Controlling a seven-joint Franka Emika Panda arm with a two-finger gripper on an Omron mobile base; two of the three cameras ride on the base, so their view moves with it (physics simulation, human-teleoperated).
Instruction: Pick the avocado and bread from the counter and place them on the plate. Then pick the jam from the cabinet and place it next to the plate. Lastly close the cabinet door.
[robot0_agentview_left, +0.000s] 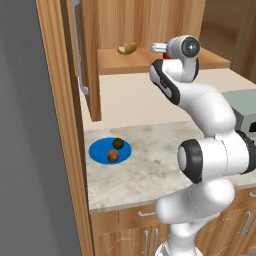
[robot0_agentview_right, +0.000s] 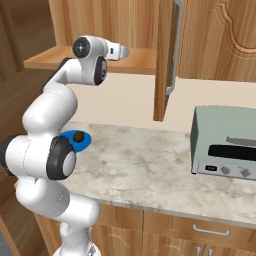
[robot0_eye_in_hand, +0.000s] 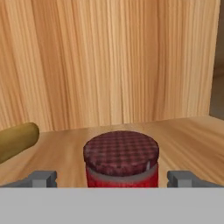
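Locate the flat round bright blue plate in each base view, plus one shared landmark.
Left base view: the flat round bright blue plate lies lower left, on the marbled stone counter.
Right base view: left of centre, mostly hidden behind the white arm.
Shared landmark: the dark olive avocado resting on the plate.

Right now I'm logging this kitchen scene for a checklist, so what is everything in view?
jam: one, red jar with dark checked lid, on the cabinet shelf, between the open fingers.
yellowish-tan lump: one, on the shelf beside the jam.
cabinet: one, light-brown wood, door open.
plate: one, blue, on the counter's left.
avocado: one, dark olive, on the plate.
bread: one, orange-brown, on the plate.
counter: one, beige marbled stone.
toaster oven: one, grey, on the counter's right.
gripper: one, open, around the jam.
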